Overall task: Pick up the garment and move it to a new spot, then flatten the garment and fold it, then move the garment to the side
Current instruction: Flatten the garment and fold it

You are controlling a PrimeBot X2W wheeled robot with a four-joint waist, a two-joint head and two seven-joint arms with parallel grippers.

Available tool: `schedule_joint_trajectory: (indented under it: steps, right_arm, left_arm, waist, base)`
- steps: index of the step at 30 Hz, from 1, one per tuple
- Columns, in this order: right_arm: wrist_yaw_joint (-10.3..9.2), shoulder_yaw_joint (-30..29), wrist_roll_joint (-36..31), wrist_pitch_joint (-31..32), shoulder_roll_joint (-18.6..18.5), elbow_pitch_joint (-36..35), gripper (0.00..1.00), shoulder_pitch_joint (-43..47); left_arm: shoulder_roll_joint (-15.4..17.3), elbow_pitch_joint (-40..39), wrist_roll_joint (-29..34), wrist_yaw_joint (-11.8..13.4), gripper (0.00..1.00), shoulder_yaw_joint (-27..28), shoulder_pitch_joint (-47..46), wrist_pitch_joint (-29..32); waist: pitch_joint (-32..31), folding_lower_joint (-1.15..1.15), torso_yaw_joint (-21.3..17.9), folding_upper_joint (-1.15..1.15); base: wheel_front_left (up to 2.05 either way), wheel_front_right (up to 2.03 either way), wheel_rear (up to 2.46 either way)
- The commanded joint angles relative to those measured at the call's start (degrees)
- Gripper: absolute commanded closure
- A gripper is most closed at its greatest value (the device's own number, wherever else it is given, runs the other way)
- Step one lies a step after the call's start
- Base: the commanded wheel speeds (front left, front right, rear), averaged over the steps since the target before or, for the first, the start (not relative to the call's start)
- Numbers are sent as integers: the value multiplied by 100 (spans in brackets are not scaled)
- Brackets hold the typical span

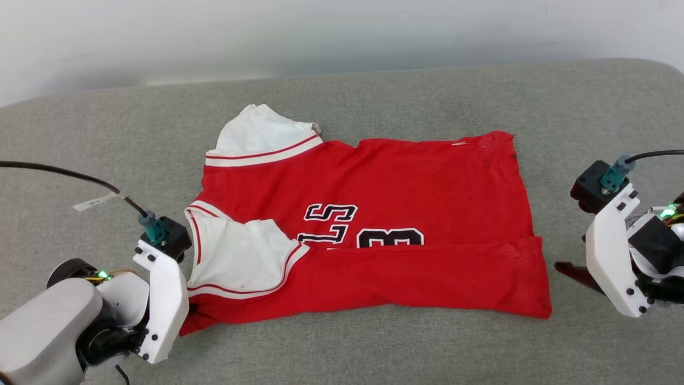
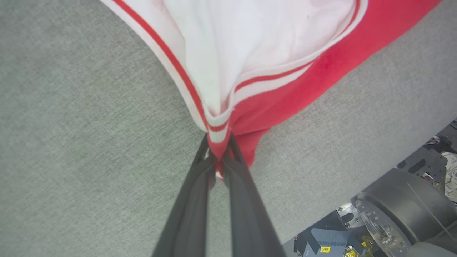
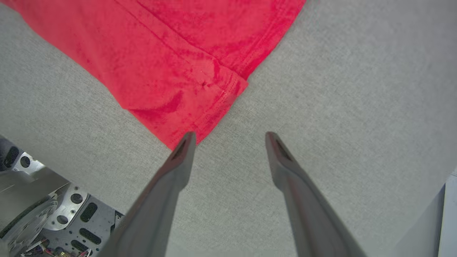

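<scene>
Red jersey T-shirt with white short sleeves and red-white striped trim lies flat across the middle of the grey fabric-covered tabletop, collar end toward my left, hem toward my right. Its near long edge is folded up over the front in a broad band, hiding the lower part of the black, white-outlined letters and number. The near white sleeve lies on top of the red cloth; the far sleeve spreads toward the tabletop's far edge. My left gripper is at the near-left corner of the T-shirt, its dark fingers closed tight on a pinch of striped sleeve trim and red cloth. My right gripper has its fingers spread wide, holding nothing, over bare tabletop just beside the near-right hem corner. One fingertip overlaps that corner in the right wrist view; it is not touching the cloth.
</scene>
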Motion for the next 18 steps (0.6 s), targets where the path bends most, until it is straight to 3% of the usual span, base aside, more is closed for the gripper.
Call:
schedule_joint_trajectory:
  steps: [1,5,17,18]
  right_arm:
    - [-3,84,122,122,29,72,0,-99]
    - [-3,264,406,270,224,486,0,-46]
    - [6,756,697,-679,1402,1696,0,834]
    - [6,753,672,-808,1428,1723,68,796]
  left_arm:
    - [6,-70,37,13,100,2,-103,-23]
    - [-28,-274,109,86,100,10,-149,-43]
    - [-48,-479,165,244,100,38,-92,-207]
    - [-35,-474,152,265,100,45,-52,-227]
  waist:
    - [46,0,41,0]
    - [168,0,135,0]
    - [395,0,211,0]
    - [381,0,195,0]
  base:
    - [0,0,0]
    - [0,0,0]
    - [0,0,0]
    - [0,0,0]
